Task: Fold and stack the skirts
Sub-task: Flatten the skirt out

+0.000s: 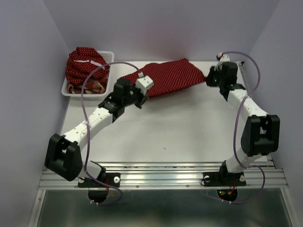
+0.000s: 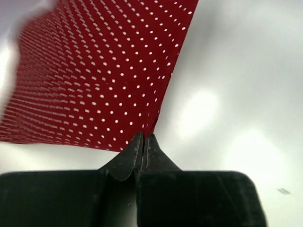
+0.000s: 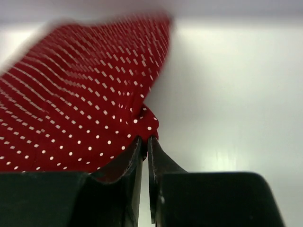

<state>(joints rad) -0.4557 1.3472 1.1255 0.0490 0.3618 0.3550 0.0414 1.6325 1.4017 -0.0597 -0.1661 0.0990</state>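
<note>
A dark red polka-dot skirt [image 1: 170, 78] [image 2: 94, 85] [image 3: 80, 109] is held up in the air over the far side of the table. My left gripper [image 1: 143, 94] [image 2: 143, 136] is shut on its near left corner, fingers pressed together over the cloth edge. My right gripper [image 1: 208, 78] [image 3: 145, 138] is at the skirt's right corner, its fingers parted by a narrow slit, with the bunched corner right at the tips. A second polka-dot skirt [image 1: 85, 64] and a plaid skirt [image 1: 92, 86] sit crumpled in the basket.
The white mesh basket [image 1: 66, 88] stands at the far left corner against the wall. Walls enclose the table on the left, back and right. A metal rail [image 1: 161, 171] with both arm bases runs along the near edge.
</note>
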